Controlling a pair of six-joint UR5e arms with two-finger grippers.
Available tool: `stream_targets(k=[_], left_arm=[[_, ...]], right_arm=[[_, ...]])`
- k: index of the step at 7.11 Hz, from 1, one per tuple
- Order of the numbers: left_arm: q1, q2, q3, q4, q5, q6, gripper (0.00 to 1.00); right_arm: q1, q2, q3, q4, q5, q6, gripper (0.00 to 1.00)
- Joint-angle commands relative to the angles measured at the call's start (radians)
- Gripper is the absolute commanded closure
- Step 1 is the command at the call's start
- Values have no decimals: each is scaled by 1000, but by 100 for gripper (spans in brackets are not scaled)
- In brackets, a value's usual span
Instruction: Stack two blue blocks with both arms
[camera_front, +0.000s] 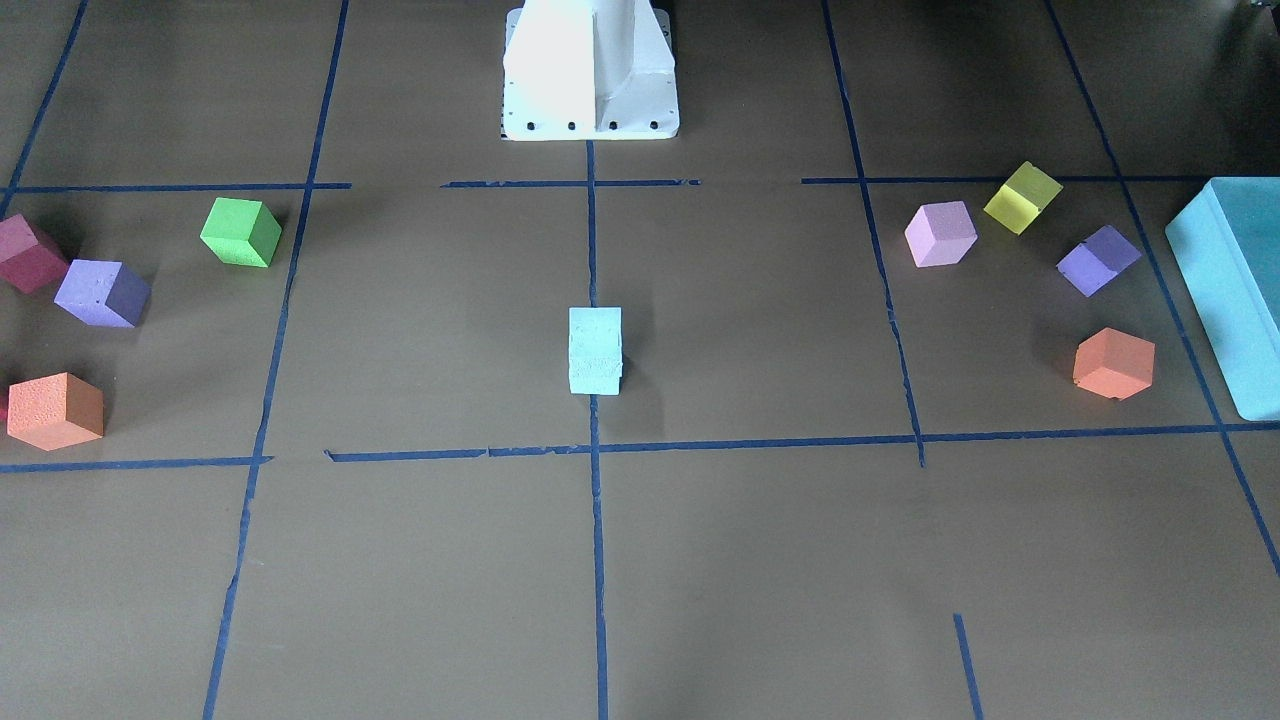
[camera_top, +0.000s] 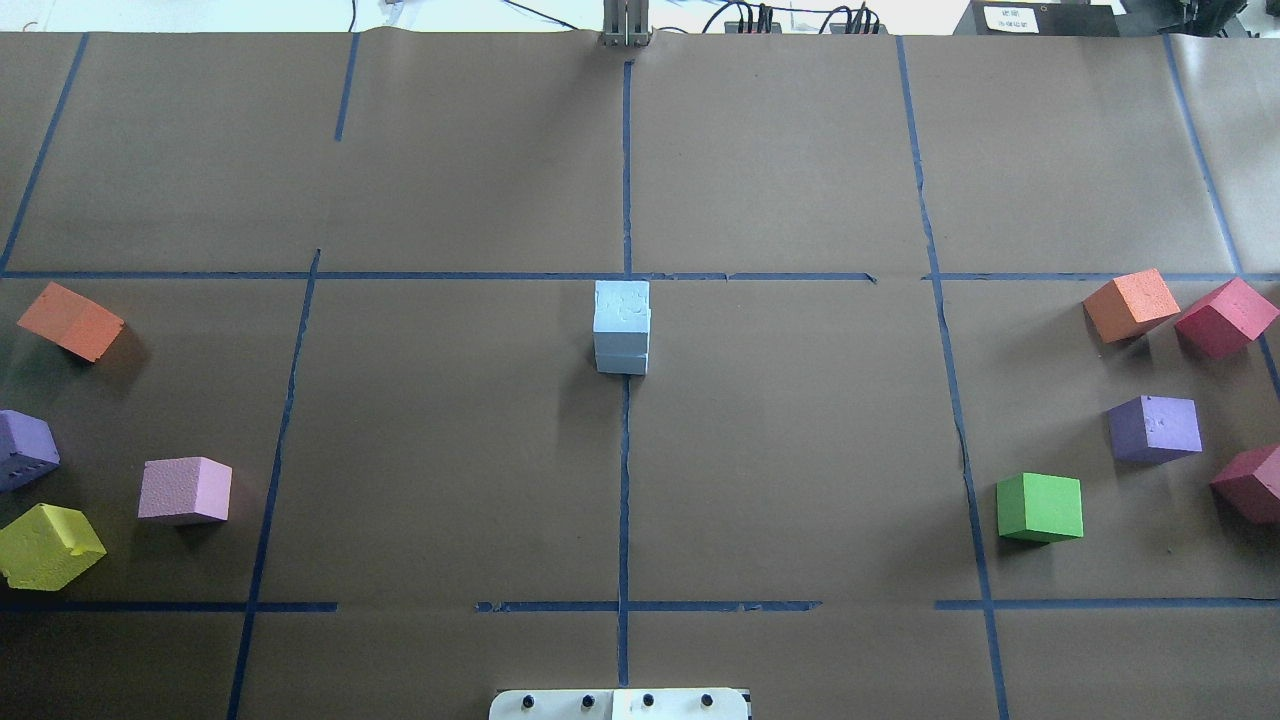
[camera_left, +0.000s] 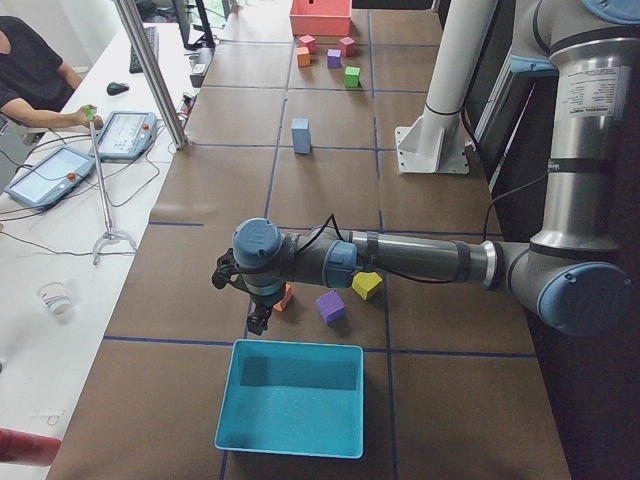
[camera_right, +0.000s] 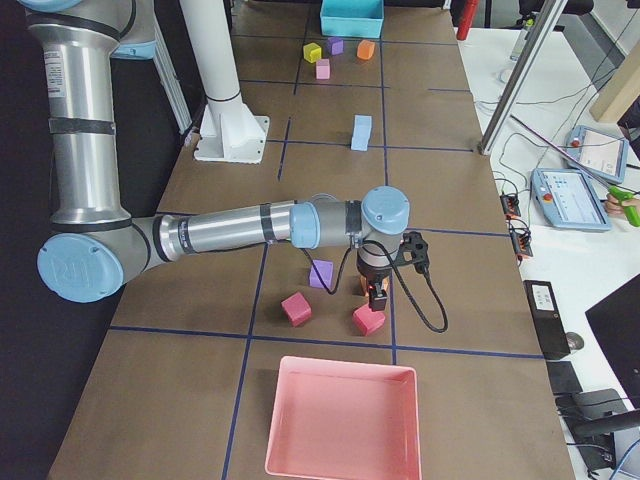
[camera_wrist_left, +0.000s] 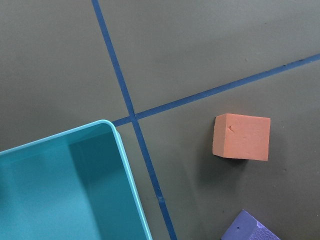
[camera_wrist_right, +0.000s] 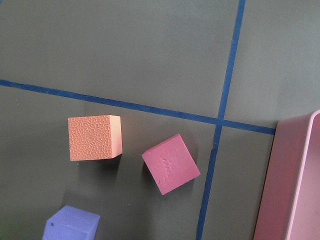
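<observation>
The two blue blocks stand stacked one on the other (camera_front: 595, 350) at the table's centre on the middle tape line. The stack also shows in the overhead view (camera_top: 622, 325) and in both side views (camera_left: 301, 135) (camera_right: 361, 131). No gripper is near it. My left gripper (camera_left: 258, 318) hangs over an orange cube (camera_wrist_left: 241, 136) beside the teal box (camera_wrist_left: 60, 190). My right gripper (camera_right: 377, 297) hangs over an orange cube (camera_wrist_right: 95, 137) and a red cube (camera_wrist_right: 171, 163). Both grippers show only in the side views, so I cannot tell whether they are open or shut.
The white pedestal (camera_front: 590, 70) stands behind the stack. Pink, yellow, purple and orange cubes lie near the teal box (camera_front: 1235, 280) on my left. Green, purple, red and orange cubes lie on my right near a pink tray (camera_right: 340, 420).
</observation>
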Motion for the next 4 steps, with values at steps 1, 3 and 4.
stream_targets(k=[1, 3, 4], left_arm=[[0, -1, -4, 0, 1, 2, 0], [0, 0, -12, 0, 1, 2, 0], [0, 0, -12, 0, 3, 2, 0]], right_arm=[[1, 0, 1, 1, -1, -2, 0], [1, 0, -2, -1, -1, -2, 0], [1, -2, -1, -1, -1, -2, 0]])
